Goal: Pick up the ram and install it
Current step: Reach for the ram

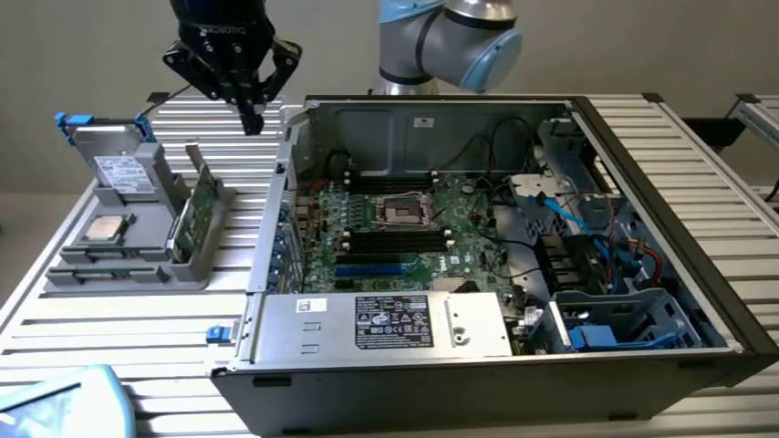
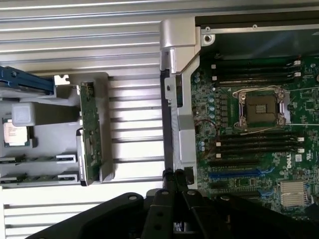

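The black two-fingered gripper [image 1: 252, 120] hung high over the far part of the ribbed aluminium table [image 1: 109, 360], between the grey plastic parts tray [image 1: 182, 269] on the exterior view's left and the open dark computer case [image 1: 487, 388] on its right. Its fingers were clenched tight together with nothing between them. In the wrist view the joined tips [image 2: 174, 175] sat above the left wall of the case, well apart from the tray.

The ram [image 1: 112, 258], a slim dark green-black memory stick, lay flat in a slot at the near end of the tray, untouched. A second stick of the same kind [image 1: 104, 275] lay just beside it, nearer the camera. The wrist view showed the two as thin greenish strips, the ram [image 2: 29, 159] and its neighbour [image 2: 29, 178].

Farther back in the tray lay a square silver processor chip [image 1: 104, 228]. Beyond that a grey hard drive with blue tabs [image 1: 119, 166] leaned upright. A taller green circuit card [image 1: 201, 205] stood on edge along the tray's right side.

Inside the case the green motherboard [image 1: 457, 242] lay flat, with long black memory slots [image 1: 392, 239] on the near and far sides of its square processor socket [image 1: 402, 212]. A silver power supply box [image 1: 383, 324] filled the near left corner of the case.
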`<state>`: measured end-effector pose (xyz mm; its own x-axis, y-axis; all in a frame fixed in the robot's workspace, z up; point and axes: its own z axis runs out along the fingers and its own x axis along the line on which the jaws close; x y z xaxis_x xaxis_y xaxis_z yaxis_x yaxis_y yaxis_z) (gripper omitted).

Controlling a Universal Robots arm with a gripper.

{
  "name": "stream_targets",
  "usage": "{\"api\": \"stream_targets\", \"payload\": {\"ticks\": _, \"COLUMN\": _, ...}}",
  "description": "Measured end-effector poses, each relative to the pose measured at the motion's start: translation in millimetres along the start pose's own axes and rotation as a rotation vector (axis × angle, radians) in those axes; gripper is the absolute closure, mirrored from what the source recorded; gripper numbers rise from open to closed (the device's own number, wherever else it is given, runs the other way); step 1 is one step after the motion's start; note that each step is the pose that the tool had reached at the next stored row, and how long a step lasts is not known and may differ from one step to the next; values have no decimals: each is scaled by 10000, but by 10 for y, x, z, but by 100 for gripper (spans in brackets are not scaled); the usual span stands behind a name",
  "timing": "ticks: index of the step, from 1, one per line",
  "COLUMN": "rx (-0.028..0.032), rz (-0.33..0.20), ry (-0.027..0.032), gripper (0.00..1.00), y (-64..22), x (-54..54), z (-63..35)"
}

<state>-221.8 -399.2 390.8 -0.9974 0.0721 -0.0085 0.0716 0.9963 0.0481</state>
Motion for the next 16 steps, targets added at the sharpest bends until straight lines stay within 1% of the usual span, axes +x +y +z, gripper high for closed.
{"api": "stream_targets", "payload": {"ticks": 5, "rx": 1, "rz": 0, "ry": 11, "gripper": 89, "y": -17, "x": 227, "z": 6}}
{"api": "stream_targets", "payload": {"ticks": 16, "rx": 0, "rz": 1, "ry": 12, "gripper": 89, "y": -54, "x": 726, "z": 33}}
